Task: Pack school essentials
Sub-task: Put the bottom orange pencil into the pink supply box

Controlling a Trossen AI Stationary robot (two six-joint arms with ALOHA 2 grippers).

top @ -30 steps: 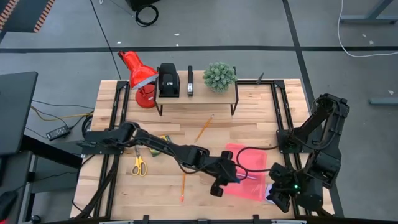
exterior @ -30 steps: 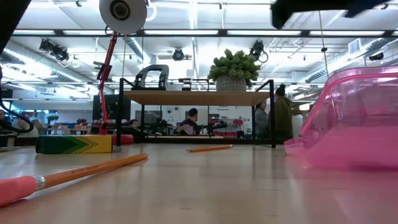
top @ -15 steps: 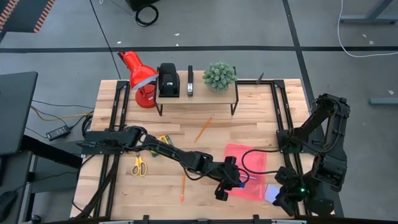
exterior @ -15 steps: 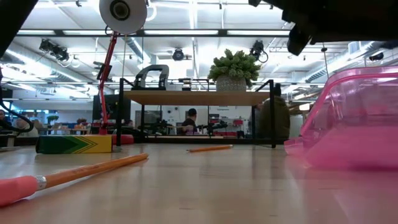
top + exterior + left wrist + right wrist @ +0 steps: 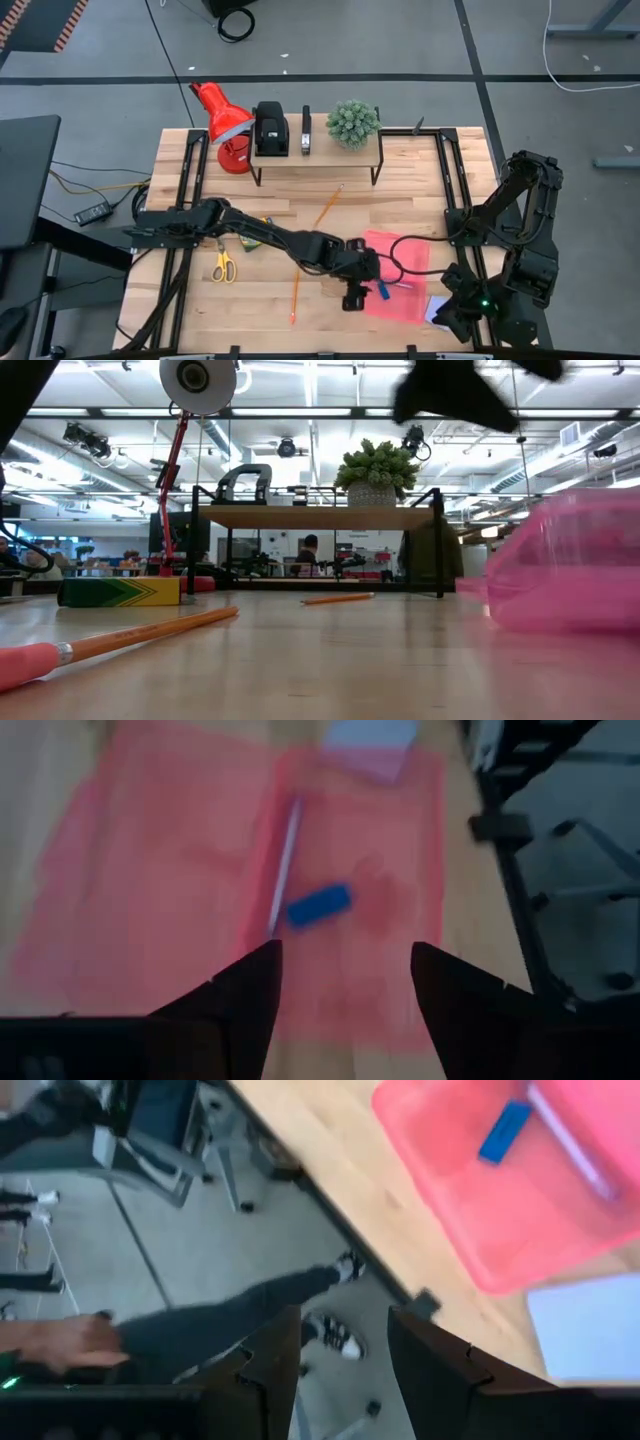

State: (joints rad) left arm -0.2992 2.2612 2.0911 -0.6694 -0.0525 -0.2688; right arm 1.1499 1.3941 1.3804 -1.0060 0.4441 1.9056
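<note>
Since the earlier frames, left claw [image 5: 352, 297] has drawn back toward the desk's middle, off the pink pouch [image 5: 398, 276], and its fingers have parted; blue eraser [image 5: 382, 292] now lies free on the pouch. Left wrist view: claw [image 5: 345, 970] stands apart and empty above the pouch [image 5: 150, 890], with eraser [image 5: 319, 906] beside the pinkish pen [image 5: 283, 865] and the lavender notepad [image 5: 368, 746] just past the pouch's far edge. Right claw [image 5: 447, 312] hangs at the desk's [image 5: 420, 180] near right corner, beside the pouch; its own view shows the fingers [image 5: 440, 1370] apart with nothing between them, over the desk edge, with the eraser [image 5: 505, 1132], pen [image 5: 568, 1140], pouch [image 5: 520, 1220] and notepad [image 5: 590, 1325] in sight.

Elsewhere on the desk, high view:
- One orange pencil [image 5: 327, 207] lies near the middle, below the shelf [image 5: 315, 157].
- Second pencil [image 5: 295, 297] lies near the front edge, left of the left claw.
- Yellow-handled scissors [image 5: 222, 263] rest at the left.
- Crayon box [image 5: 265, 223] shows partly under the left arm.
- Red lamp [image 5: 222, 122], two black devices and a potted plant [image 5: 353, 122] stand at the back.

Low view: crayon box [image 5: 118, 592], near pencil [image 5: 130, 635], far pencil [image 5: 338, 598] and blurred pouch [image 5: 575, 570] on the desk.
</note>
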